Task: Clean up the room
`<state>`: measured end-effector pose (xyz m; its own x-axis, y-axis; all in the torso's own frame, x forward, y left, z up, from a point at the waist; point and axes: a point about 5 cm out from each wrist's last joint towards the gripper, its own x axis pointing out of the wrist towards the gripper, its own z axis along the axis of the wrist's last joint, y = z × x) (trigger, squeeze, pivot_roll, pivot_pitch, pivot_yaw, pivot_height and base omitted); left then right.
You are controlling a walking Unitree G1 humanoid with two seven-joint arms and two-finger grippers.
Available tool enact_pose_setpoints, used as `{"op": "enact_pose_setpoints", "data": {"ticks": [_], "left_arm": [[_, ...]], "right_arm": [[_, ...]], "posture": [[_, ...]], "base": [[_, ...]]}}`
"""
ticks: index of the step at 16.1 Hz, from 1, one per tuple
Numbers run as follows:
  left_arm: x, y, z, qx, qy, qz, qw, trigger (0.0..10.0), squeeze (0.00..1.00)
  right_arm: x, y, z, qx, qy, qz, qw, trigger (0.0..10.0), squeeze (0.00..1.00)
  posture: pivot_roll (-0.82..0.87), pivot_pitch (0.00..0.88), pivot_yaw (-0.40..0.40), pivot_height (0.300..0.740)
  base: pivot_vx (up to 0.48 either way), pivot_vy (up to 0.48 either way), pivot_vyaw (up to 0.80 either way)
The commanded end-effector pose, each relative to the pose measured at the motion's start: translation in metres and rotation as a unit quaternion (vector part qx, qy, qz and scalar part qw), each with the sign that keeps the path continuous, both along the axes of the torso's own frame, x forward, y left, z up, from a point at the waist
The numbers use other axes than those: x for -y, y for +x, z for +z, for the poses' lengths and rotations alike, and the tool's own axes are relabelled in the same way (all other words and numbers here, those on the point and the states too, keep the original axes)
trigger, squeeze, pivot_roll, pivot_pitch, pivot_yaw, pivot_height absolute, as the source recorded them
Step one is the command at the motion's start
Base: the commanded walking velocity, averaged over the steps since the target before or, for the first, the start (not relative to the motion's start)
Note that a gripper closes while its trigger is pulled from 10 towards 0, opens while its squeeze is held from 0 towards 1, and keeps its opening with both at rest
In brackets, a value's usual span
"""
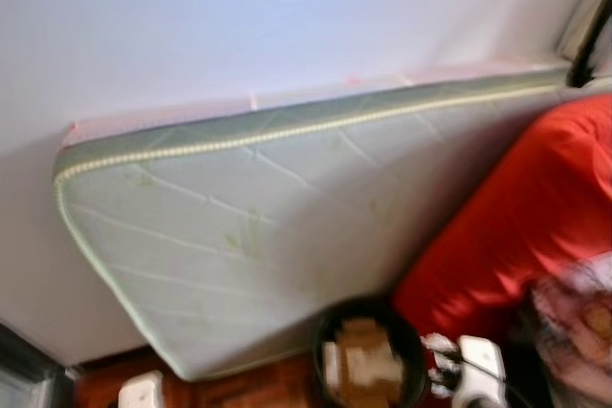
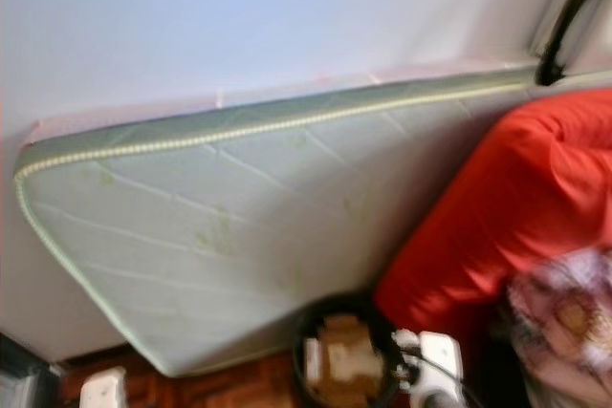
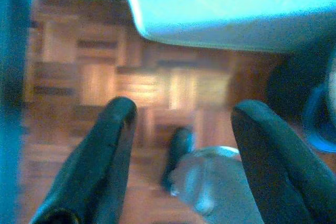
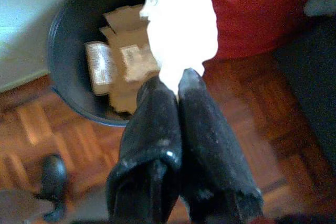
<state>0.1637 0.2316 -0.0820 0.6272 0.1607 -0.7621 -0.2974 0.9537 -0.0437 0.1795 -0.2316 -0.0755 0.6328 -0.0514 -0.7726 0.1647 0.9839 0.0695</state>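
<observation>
My right gripper (image 4: 177,80) is shut on a crumpled white wad of paper (image 4: 181,24) that sticks out past its fingertips. The wad hangs beside the right rim of a black round bin (image 4: 65,35), which holds pieces of brown cardboard (image 4: 126,51). From the head, the same bin (image 1: 323,332) stands on the parquet below the mattress, with my right wrist (image 1: 473,375) just to its right. My left gripper (image 3: 186,109) is open above bare parquet, nothing between its fingers. My left arm's white end (image 1: 142,391) shows at the bottom left.
A pale green mattress (image 1: 268,226) leans against the white wall. A big red cushion (image 1: 516,226) lies right of the bin, with a patterned cloth (image 1: 574,322) below it. Dark furniture (image 1: 24,370) stands at the lower left. A dark shoe-like shape (image 4: 52,182) rests on the floor.
</observation>
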Motion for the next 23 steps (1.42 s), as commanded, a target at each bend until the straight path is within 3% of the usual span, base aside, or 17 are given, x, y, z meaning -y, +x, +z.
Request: {"op": "enact_pose_setpoints", "data": {"ticks": [1, 7, 13, 14, 15, 16, 19, 23], "left_arm": [[-0.011, -0.013, -0.003, -0.018, 0.008, 0.012, 1.0, 10.0, 0.0], [-0.013, -0.016, -0.003, -0.016, 0.013, 0.012, 1.0, 10.0, 0.0], [-0.02, -0.019, 0.002, 0.026, 0.025, -0.008, 0.999, 10.0, 0.0], [-0.021, -0.02, 0.003, 0.037, 0.025, -0.009, 0.999, 10.0, 0.0], [-0.021, -0.023, 0.003, 0.049, 0.024, -0.009, 0.998, 10.0, 0.0], [-0.022, -0.025, 0.005, 0.069, 0.023, -0.01, 0.997, 10.0, 0.0], [-0.021, -0.033, 0.007, 0.108, 0.021, -0.008, 0.994, 10.0, 0.0], [-0.018, -0.042, 0.01, 0.147, 0.012, -0.012, 0.989, 10.0, 0.0]], "right_arm": [[-0.008, 0.014, 0.005, 0.019, 0.005, 0.013, 1.0, 10.0, 0.0], [-0.009, 0.013, 0.006, 0.037, 0.007, 0.027, 0.999, 10.0, 0.0], [-0.005, 0.009, 0.009, 0.082, 0.0, 0.028, 0.996, 10.0, 0.0], [-0.017, 0.024, 0.013, 0.088, -0.002, 0.037, 0.995, 10.0, 0.0], [-0.045, 0.056, 0.024, 0.088, -0.007, 0.047, 0.995, 10.0, 0.0], [-0.046, 0.066, 0.03, 0.097, -0.011, 0.032, 0.995, 10.0, 0.0], [-0.045, 0.076, 0.038, 0.112, -0.008, 0.03, 0.993, 10.0, 0.0], [-0.037, 0.077, 0.04, 0.107, -0.035, 0.025, 0.993, 10.0, 0.0]], "posture": [[0.06, 0.035, -0.055, 0.74], [0.06, 0.067, -0.047, 0.74], [0.13, 0.211, -0.022, 0.74], [0.15, 0.235, -0.015, 0.74], [0.17, 0.267, -0.012, 0.74], [0.17, 0.302, -0.013, 0.74], [0.16, 0.367, -0.018, 0.74], [0.17, 0.426, -0.026, 0.74]], "base": [[0.311, 0.0, 0.0], [0.098, 0.0, 0.0], [0.0, 0.0, 0.0], [0.0, 0.0, 0.0], [0.0, 0.0, 0.0], [0.0, 0.0, 0.0], [0.0, 0.0, 0.0], [0.0, 0.0, 0.0]]}}
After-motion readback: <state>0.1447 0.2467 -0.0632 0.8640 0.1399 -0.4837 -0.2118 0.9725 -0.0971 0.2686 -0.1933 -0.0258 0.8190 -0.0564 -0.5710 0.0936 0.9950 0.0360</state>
